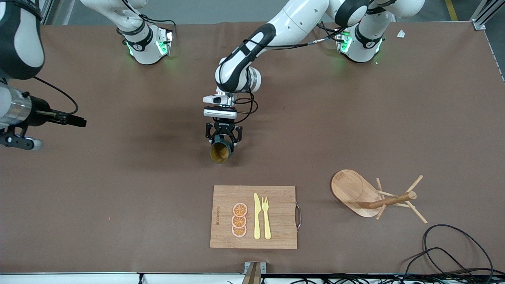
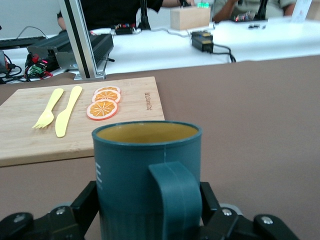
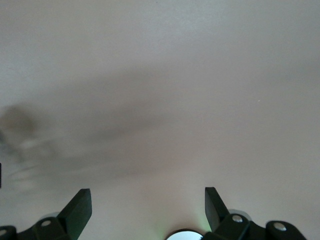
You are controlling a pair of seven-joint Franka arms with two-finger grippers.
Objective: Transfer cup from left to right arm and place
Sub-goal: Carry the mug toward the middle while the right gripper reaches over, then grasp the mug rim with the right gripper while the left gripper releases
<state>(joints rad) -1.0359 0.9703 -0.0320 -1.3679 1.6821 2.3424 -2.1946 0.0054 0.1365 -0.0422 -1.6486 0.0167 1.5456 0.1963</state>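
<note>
The dark teal cup (image 1: 220,152) with a mustard inside hangs in my left gripper (image 1: 223,142), above the bare brown table (image 1: 130,177) near its middle. The cup is tipped so its mouth faces the front camera. In the left wrist view the cup (image 2: 145,170) fills the foreground, handle toward the camera. My left gripper (image 2: 148,202) is shut on its lower body from both sides. My right gripper (image 1: 80,120) is up in the air at the right arm's end of the table, well apart from the cup. In the right wrist view it (image 3: 148,194) is open and empty.
A wooden cutting board (image 1: 276,236) lies nearer the front camera than the cup, with three orange slices (image 1: 239,220), a yellow knife (image 1: 257,216) and a fork (image 1: 266,217). A wooden mug tree (image 1: 371,196) stands upright toward the left arm's end. Black cables (image 1: 453,252) lie beside it.
</note>
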